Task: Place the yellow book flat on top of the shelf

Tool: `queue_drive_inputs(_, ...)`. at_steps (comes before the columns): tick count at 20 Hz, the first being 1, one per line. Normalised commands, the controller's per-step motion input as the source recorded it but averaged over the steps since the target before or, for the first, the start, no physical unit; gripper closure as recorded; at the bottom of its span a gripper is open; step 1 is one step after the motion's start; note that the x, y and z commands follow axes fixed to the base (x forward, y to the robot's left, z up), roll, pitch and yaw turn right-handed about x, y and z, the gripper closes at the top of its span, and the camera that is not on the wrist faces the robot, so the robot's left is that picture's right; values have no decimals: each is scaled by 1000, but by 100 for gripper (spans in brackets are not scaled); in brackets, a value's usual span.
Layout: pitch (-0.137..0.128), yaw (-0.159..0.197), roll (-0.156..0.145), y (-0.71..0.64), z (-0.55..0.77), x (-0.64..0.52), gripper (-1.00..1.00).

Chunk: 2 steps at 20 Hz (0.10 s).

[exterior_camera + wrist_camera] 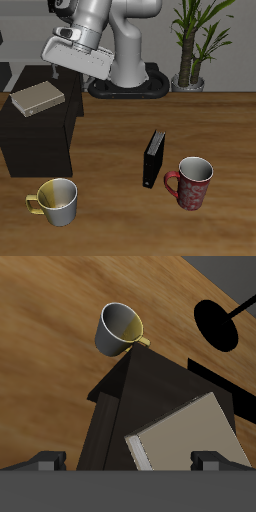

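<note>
The yellow book (38, 97), grey-tan with pale edges, lies flat on the top of the shelf (40, 140), a low black-brown cabinet at the table's side. My gripper (56, 70) hangs just above and slightly behind the book, open and empty. In the wrist view the book (190, 436) rests on the shelf top (125, 386). The two fingertips (45, 461) stand wide apart above and behind the book, without touching it.
A black upright book (154, 158) stands mid-table with a red mug (193, 183) beside it. A yellow-handled mug (58, 200) sits near the front edge by the shelf, also in the wrist view (120, 328). A potted plant (195, 40) stands at the back.
</note>
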Motion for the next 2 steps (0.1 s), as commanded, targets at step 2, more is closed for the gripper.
queue_drive_inputs(2, 18, -31, 100, 198, 70, -8, -100)
